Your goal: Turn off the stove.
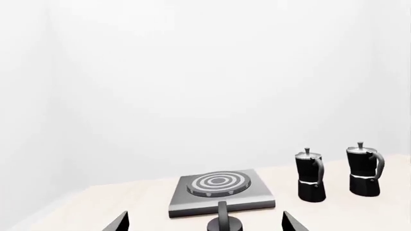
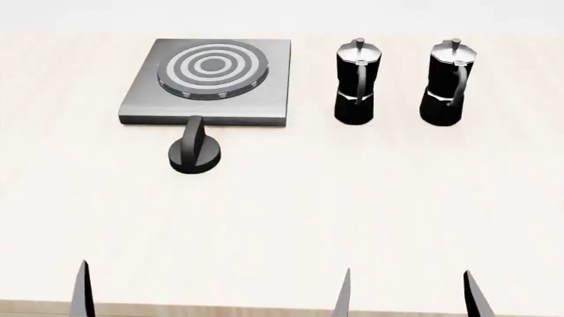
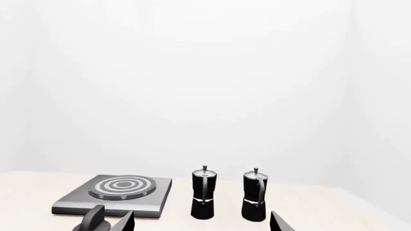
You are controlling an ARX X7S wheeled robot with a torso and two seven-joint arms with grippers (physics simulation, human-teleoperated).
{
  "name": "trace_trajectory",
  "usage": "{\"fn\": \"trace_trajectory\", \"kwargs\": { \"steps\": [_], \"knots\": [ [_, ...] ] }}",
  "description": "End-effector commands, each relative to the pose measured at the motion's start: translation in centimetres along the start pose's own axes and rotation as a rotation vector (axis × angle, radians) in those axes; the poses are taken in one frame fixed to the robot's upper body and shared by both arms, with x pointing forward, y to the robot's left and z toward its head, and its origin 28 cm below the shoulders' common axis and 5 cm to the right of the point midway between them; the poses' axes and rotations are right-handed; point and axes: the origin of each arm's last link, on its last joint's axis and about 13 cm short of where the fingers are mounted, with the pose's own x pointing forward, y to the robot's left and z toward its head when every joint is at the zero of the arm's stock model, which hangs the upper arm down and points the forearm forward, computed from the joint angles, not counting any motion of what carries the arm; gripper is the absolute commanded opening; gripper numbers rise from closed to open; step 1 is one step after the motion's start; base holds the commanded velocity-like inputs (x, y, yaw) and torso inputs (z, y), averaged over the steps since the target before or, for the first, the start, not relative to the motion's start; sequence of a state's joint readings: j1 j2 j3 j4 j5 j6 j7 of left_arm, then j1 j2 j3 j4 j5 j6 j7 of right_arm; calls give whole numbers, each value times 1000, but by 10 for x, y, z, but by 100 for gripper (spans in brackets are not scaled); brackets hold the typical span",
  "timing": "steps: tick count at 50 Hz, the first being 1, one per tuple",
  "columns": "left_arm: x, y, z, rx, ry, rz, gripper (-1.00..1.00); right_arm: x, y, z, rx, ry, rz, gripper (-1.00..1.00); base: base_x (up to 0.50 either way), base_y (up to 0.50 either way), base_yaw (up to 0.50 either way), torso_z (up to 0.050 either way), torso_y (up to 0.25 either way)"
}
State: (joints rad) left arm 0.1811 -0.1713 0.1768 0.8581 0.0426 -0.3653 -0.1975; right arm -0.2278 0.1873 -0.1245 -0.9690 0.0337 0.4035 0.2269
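The stove [image 2: 211,79] is a flat grey metal slab with a ringed round burner, at the far left of the pale table. Its black ridged knob [image 2: 194,153] sits on the table just in front of the slab. In the left wrist view the stove [image 1: 222,192] and the knob [image 1: 224,222] lie ahead, with the knob roughly between the spread fingers of my left gripper [image 1: 205,226]. That gripper is open and empty. My right gripper [image 3: 200,224] is open and empty, facing the pots, with the stove [image 3: 119,195] and knob [image 3: 93,219] to one side. Both grippers stay near the table's front edge.
Two black-and-silver moka pots [image 2: 356,82] [image 2: 450,82] stand upright to the right of the stove. The beige table [image 2: 282,224] has its front edge at the bottom of the head view. A white wall stands behind it. Dark fingertips [image 2: 82,294] [image 2: 342,297] show there.
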Motion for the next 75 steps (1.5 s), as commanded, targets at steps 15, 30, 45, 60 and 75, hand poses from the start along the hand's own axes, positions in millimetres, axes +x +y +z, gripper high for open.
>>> {"fn": "trace_trajectory", "kwargs": {
  "steps": [15,30,45,60,75],
  "knots": [
    [-2,0,3,-4,-9,0,100,-1,0,3,23,-4,10,100,15,0,0,0,0],
    [-1,0,2,-4,-6,-1,100,-2,0,4,30,0,15,100,164,0,0,0,0],
    [-2,0,3,-4,-7,1,100,-2,0,4,29,3,19,100,191,0,0,0,0],
    [-2,-1,3,-5,-5,-2,100,-2,1,3,35,10,26,100,191,0,0,0,0],
    [-2,-2,3,-6,-4,-3,100,-2,0,3,39,11,24,100,192,0,0,0,0]
  ]
}}
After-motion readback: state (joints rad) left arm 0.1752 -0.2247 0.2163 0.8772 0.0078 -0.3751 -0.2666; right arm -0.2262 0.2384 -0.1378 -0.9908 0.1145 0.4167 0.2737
